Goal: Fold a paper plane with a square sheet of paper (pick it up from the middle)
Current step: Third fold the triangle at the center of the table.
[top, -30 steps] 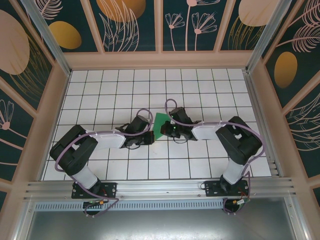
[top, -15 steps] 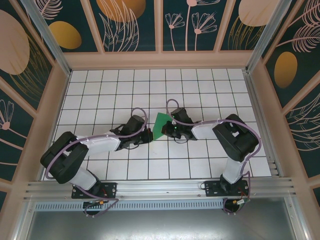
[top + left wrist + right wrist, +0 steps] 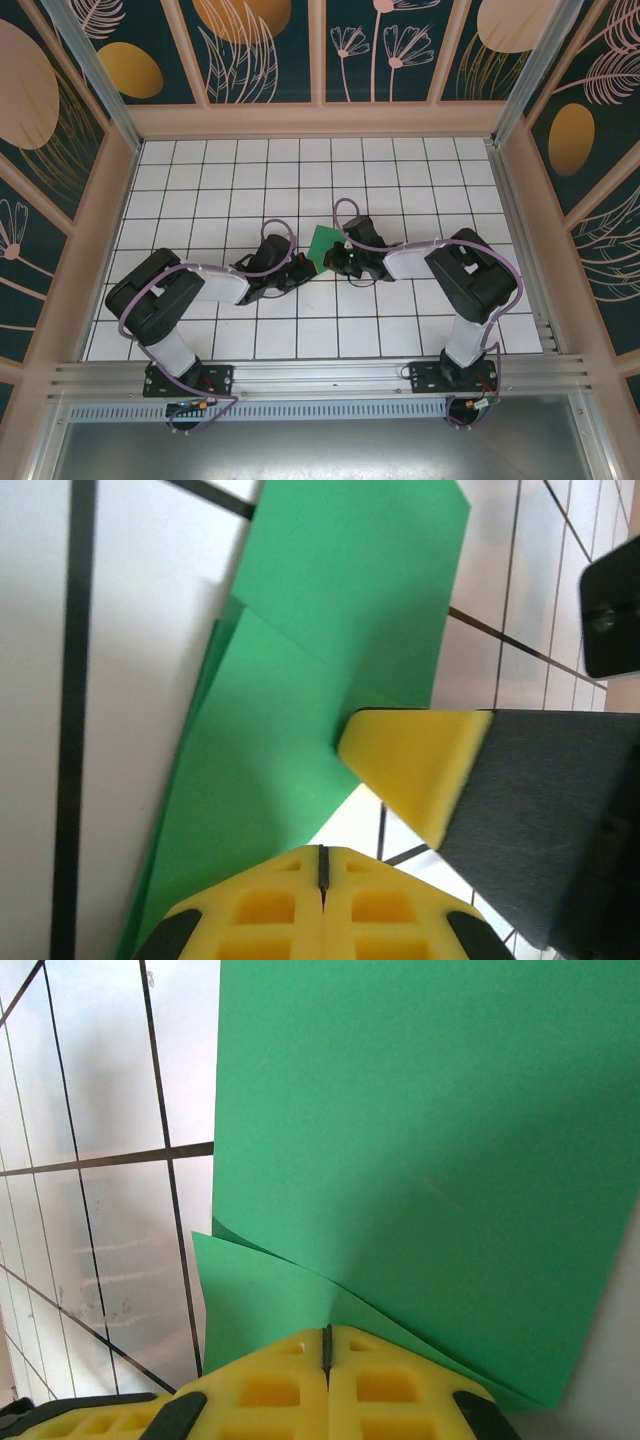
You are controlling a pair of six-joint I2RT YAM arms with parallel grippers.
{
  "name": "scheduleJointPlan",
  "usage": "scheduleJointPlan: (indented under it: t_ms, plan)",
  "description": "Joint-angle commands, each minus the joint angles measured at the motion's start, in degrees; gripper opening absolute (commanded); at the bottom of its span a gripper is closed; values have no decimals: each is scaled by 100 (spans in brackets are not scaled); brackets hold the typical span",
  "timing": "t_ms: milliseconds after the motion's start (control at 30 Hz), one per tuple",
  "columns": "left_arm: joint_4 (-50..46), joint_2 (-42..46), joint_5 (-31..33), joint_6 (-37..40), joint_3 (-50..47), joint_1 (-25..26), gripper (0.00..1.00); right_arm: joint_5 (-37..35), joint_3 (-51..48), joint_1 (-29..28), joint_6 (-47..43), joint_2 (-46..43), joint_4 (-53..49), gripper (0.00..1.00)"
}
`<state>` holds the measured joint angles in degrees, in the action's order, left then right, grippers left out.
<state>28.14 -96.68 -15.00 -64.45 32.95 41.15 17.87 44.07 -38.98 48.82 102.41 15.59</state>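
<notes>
Inspection at the centre of the white grid table (image 3: pixel 200 200): the square sheet of paper (image 3: pixel 325 243) lies there, bright green and already partly folded, with one flap overlapping a lower layer along a slanted edge. The left gripper (image 3: pixel 298 268) comes in from the near-left, its yellow fingers pressed together with no gap, low over the near end of the sheet. The right gripper (image 3: pixel 335 262) comes in from the right, fingers likewise closed. In the left wrist view one of its yellow fingertips (image 3: pixel 415 765) touches the paper where the flap's edge meets the sheet's side. Whether either pair pinches a layer or merely bears down on it cannot be told, since the paper passes under both tips. Judgement: a crease is being set, with the plane far from finished. To do this step well, one closed tip should pin the flap at its corner while the other sweeps along the fold line with light, even pressure. The edges need checking for alignment before the crease is hardened. Risks noted: the smooth tiles may let the sheet slide, and the two grippers work close together.
</notes>
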Motion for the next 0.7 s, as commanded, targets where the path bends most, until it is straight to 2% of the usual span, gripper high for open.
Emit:
scheduleJointPlan:
  t_ms: [0,367,667]
  plan:
    - [376,-69,-2,-315,-123,-6,0,-252,-189,31,35,102,-283,0]
    - [-242,82,621,-634,-789,-2,0,-543,-293,39,-42,13,-566,0]
    - [-1257,1157,1309,-731,-1124,-25,0,-548,-375,49,-39,3,-540,0]
